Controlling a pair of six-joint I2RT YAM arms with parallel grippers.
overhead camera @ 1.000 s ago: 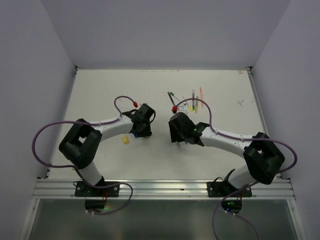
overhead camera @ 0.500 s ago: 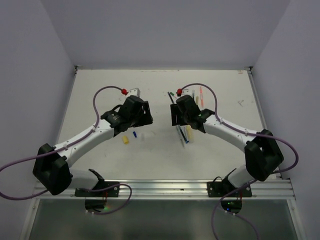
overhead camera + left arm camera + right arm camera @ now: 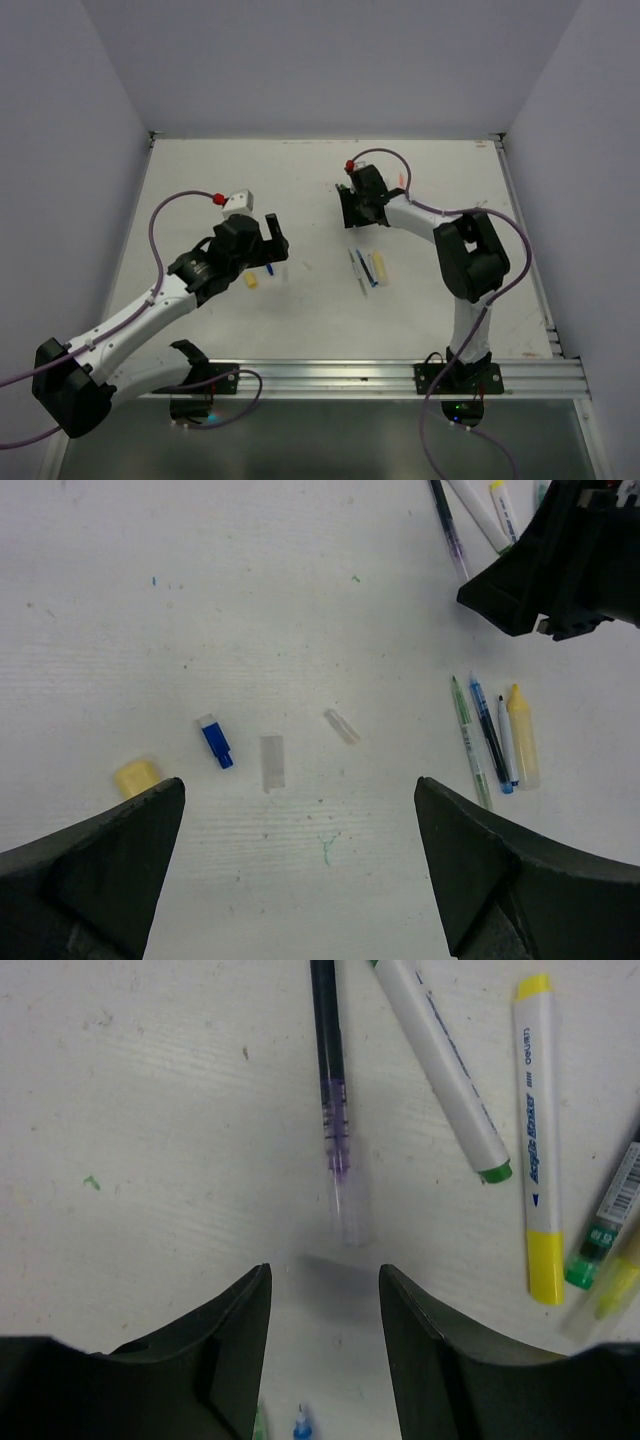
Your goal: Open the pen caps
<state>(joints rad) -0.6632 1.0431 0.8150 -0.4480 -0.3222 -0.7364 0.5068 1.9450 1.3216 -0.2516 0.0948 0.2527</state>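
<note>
Loose pen caps lie below my left gripper (image 3: 300,870), which is open and holds nothing: a yellow cap (image 3: 137,777), a blue cap (image 3: 215,742) and two clear caps (image 3: 272,763). To their right lie uncapped pens, a green one (image 3: 469,740), a blue one (image 3: 490,733) and a yellow highlighter (image 3: 521,737). My right gripper (image 3: 325,1340) is open just short of a purple pen (image 3: 332,1090) with a clear cap (image 3: 351,1218). Beside it lie a white marker with a green cap (image 3: 445,1065) and a highlighter with a yellow cap (image 3: 538,1140). From above, the left gripper (image 3: 274,240) is mid-table and the right gripper (image 3: 349,208) is farther back.
A capped green pen (image 3: 600,1230) lies at the right edge of the right wrist view. Green ink marks (image 3: 328,848) dot the white table (image 3: 200,190). Grey walls (image 3: 60,150) enclose the table on three sides. The right arm's black gripper body (image 3: 570,560) shows in the left wrist view.
The left gripper opened, left the blue cap on the table and drew back left. The right gripper moved back to the far pens.
</note>
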